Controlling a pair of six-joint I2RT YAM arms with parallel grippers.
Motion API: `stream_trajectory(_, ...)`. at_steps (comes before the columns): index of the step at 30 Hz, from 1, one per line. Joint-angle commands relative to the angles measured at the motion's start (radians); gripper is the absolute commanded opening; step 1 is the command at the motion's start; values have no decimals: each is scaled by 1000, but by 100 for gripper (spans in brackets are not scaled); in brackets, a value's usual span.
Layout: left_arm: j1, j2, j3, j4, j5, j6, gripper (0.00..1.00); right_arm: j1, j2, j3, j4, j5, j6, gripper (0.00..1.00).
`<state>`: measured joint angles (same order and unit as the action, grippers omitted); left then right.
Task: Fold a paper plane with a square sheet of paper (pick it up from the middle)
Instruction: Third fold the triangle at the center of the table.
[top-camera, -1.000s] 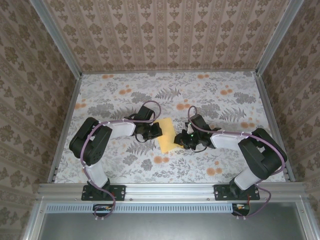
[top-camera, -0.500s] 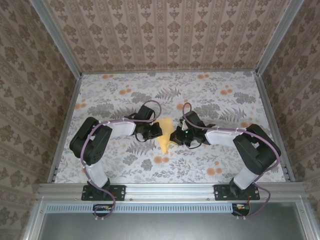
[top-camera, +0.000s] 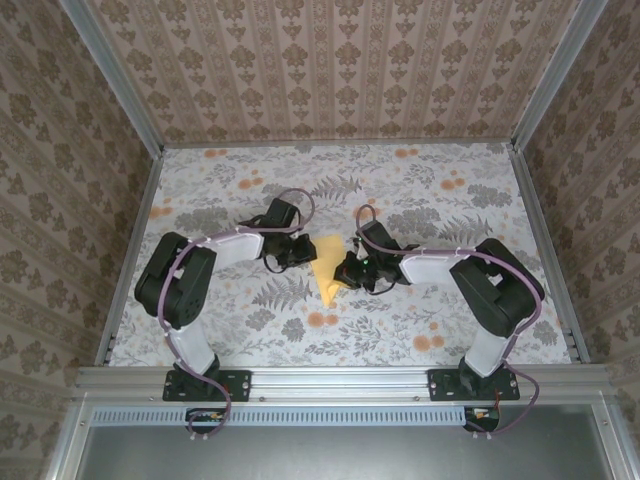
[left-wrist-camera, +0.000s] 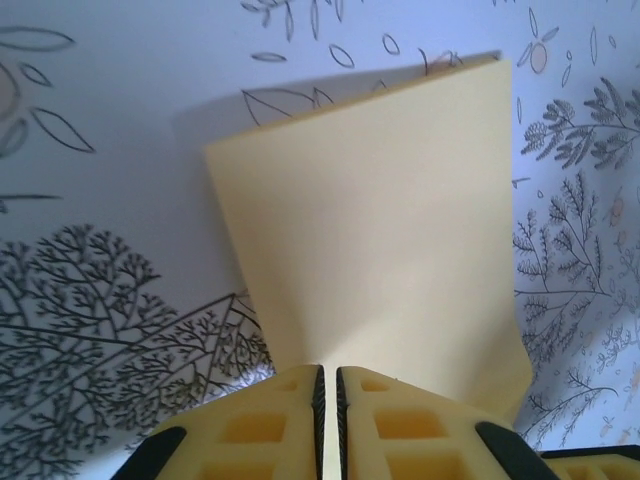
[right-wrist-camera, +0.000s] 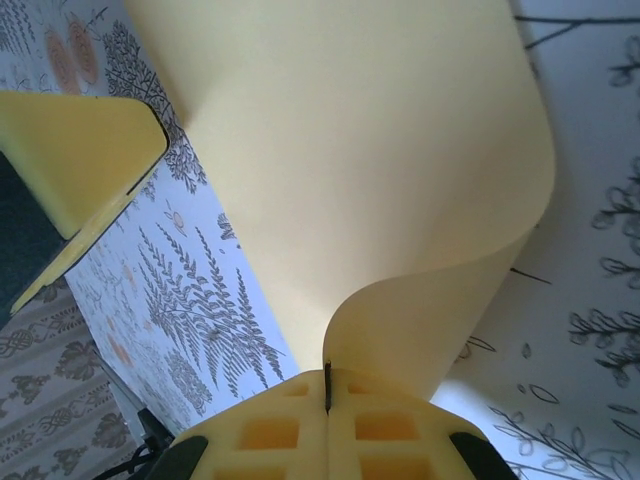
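The yellow sheet of paper lies on the flower-printed table a little near of its middle, between the two arms, which are reached in towards each other from left and right. In the top view it is seen as a tapered shape, wider at its far end and narrowed towards a point at its near end, with an orange flower blotch printed on the cloth just near of that point. The left gripper is set against the sheet's far-left part, and the right gripper against its right edge, so that the two are placed close on either side of the paper. In the left wrist view the left gripper is seen with its fingers drawn together to a thin slit, and the sheet is seen beyond them, with its shadow cast on the table behind it. In the right wrist view the right gripper is seen fully closed on an edge of the sheet, which is bent in a smooth curl where it is led into the fingers. One of the left gripper's fingers is seen at the left of that view, beside the paper.
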<state>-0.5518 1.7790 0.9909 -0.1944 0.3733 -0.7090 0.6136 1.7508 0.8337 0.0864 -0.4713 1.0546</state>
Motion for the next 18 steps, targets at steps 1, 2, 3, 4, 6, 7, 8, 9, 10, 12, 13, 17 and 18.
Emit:
stream_trajectory(1, 1, 22, 4, -13, 15, 37, 14, 9, 29, 34, 28, 2, 11, 2)
stream_trajectory(2, 1, 32, 8, -12, 23, 38, 14, 11, 35, 38, 31, -1, 10, 2)
stream_trajectory(3, 0, 40, 10, -11, 30, 40, 14, 13, 41, 41, 32, -4, 9, 2)
stream_trajectory(4, 0, 46, 13, -13, 32, 40, 13, 15, 47, 46, 35, -9, 10, 2)
stream_trajectory(6, -2, 59, 17, -20, 34, 43, 12, 18, 56, 56, 35, -8, 7, 2)
stream_trajectory(7, -3, 62, 20, -26, 32, 46, 12, 20, 59, 58, 35, -9, 6, 2)
stream_trajectory(8, -3, 66, 21, -33, 31, 48, 12, 20, 65, 62, 34, -9, 6, 2)
stream_trajectory(9, -5, 71, 22, -39, 29, 51, 12, 21, 70, 66, 35, -11, 5, 2)
stream_trajectory(10, -5, 74, 24, -44, 29, 53, 11, 23, 74, 69, 34, -11, 2, 2)
stream_trajectory(12, -6, 80, 26, -50, 29, 55, 11, 24, 84, 76, 33, -13, 0, 2)
stream_trajectory(13, -7, 82, 25, -50, 29, 56, 11, 25, 88, 78, 35, -14, -3, 2)
stream_trajectory(17, -7, 89, 28, -56, 27, 57, 11, 26, 97, 85, 35, -12, -4, 2)
stream_trajectory(18, -8, 92, 28, -57, 28, 58, 11, 26, 99, 85, 33, -11, -5, 2)
